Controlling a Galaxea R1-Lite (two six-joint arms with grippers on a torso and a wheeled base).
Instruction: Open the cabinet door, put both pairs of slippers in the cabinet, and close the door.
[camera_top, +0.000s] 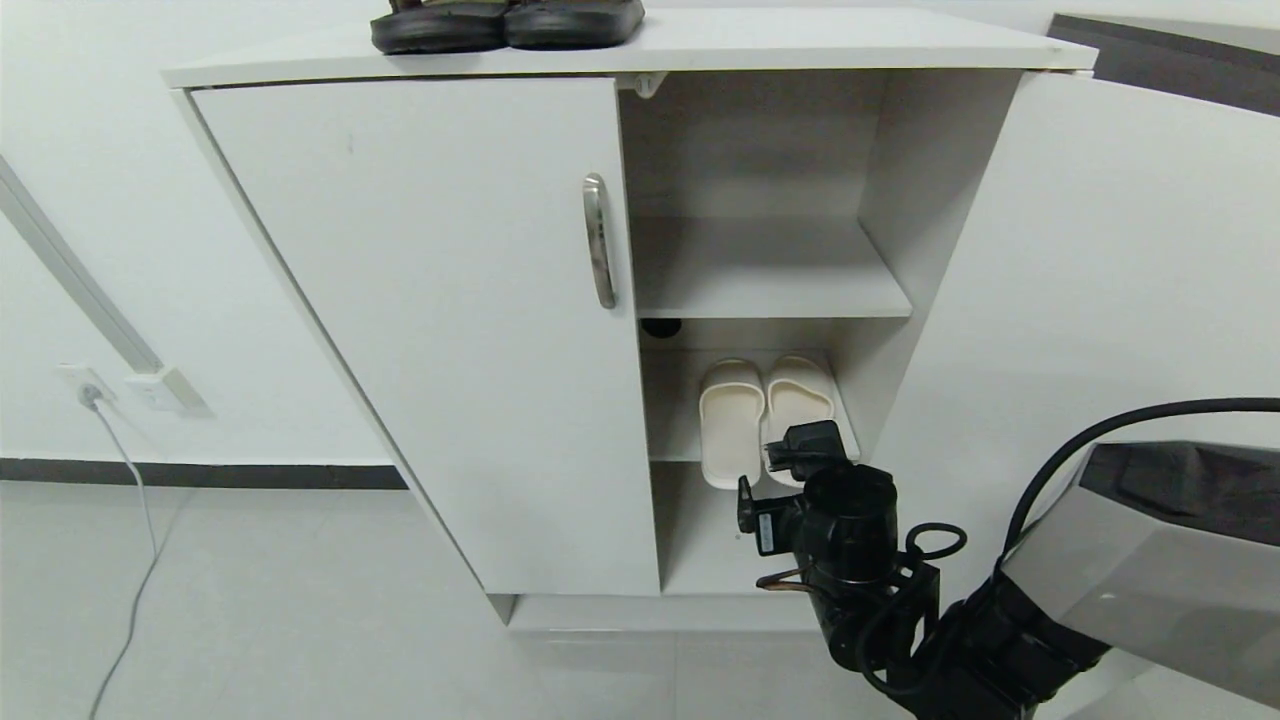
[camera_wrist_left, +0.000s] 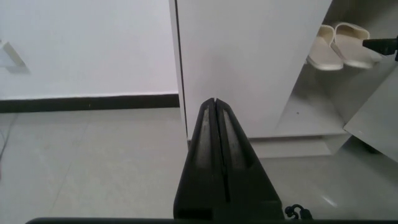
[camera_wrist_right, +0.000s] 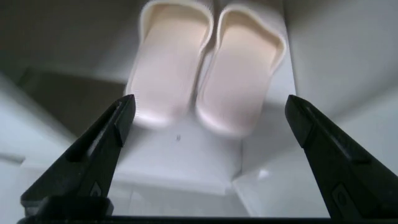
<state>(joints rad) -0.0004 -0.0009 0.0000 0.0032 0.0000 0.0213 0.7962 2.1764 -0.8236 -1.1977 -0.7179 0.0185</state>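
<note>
On the head camera I see the cabinet (camera_top: 640, 45) with its right door (camera_top: 1100, 280) open, white slippers (camera_top: 765, 410) on the second shelf (camera_top: 675, 400) down, dark slippers (camera_top: 505, 22) on top, and my right gripper (camera_top: 803, 447) just before the white pair. Left wrist camera: left gripper (camera_wrist_left: 214, 104) pressed together, empty. Right wrist camera: right gripper spread wide, holding nothing, white pair ahead.

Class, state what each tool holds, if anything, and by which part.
Nothing is held. The right tool stands open before the cream slippers; the left tool is shut, empty.
</note>
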